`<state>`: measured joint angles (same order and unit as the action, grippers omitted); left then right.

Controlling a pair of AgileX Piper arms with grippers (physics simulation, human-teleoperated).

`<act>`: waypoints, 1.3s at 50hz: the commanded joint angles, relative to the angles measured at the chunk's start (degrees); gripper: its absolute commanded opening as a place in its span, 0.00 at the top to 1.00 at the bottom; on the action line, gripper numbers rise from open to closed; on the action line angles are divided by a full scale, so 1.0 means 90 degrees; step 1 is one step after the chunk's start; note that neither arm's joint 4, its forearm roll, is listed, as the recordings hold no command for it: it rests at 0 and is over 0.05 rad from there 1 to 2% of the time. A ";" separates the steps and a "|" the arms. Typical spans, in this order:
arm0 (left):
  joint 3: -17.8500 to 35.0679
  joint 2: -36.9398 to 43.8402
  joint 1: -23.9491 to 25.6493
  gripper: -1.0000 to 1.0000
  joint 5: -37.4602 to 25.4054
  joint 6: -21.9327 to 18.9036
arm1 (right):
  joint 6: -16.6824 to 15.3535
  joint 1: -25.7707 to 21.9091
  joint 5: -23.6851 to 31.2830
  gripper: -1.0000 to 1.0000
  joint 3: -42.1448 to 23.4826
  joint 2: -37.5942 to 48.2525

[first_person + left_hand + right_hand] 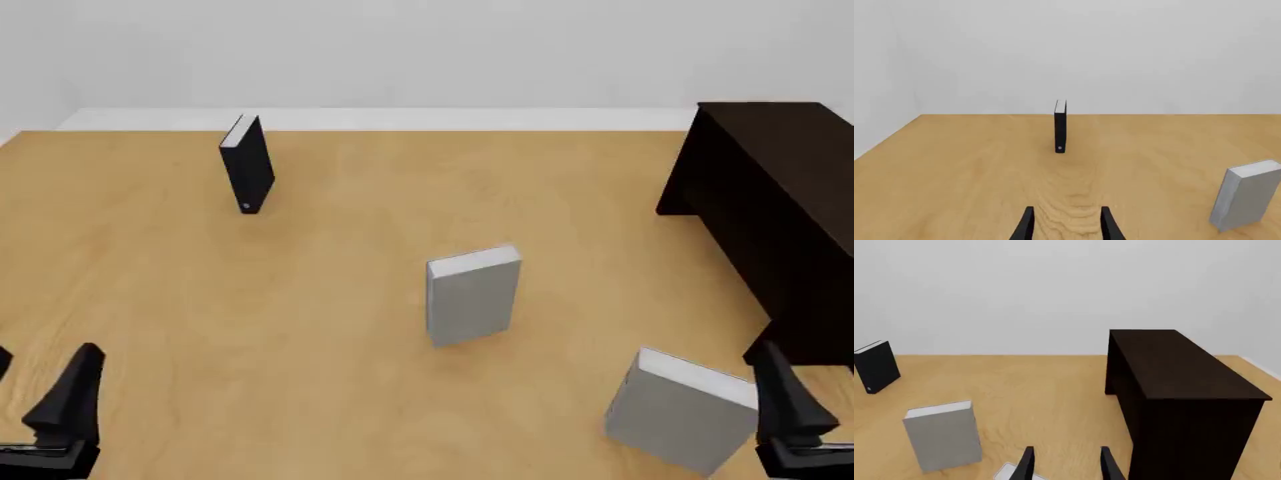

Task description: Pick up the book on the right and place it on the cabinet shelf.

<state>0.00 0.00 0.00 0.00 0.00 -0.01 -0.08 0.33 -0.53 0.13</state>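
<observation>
Right gripper point(1064, 465) parted, empty; only its wrist view glimpses, perhaps, the book point(1009, 472) below.

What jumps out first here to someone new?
The big near-black cabinet along the table's right edge dominates. Three books stand upright on the wooden table: a thin black book far left, a paler grey book in the middle, and the mid-grey book near right, close to the right end effector. Both end effectors, left included, sit low at the near edge, open and holding nothing.
</observation>
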 commanded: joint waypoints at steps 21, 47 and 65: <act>0.0000 0.0000 0.0000 0.00 0.0000 0.0000 | -0.1370 -0.0919 0.1741 0.00 -0.3208 0.1335; 0.0000 0.0000 0.0000 0.00 0.0000 0.0000 | -0.2992 -0.1820 0.4378 0.00 -0.6929 0.4002; 0.0000 0.0000 0.0000 0.00 0.0000 0.0000 | -0.3810 -0.2434 0.5957 0.00 -0.8413 0.5283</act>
<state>0.00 0.00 0.00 0.00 0.00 -30.25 -19.05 46.33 -69.07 41.57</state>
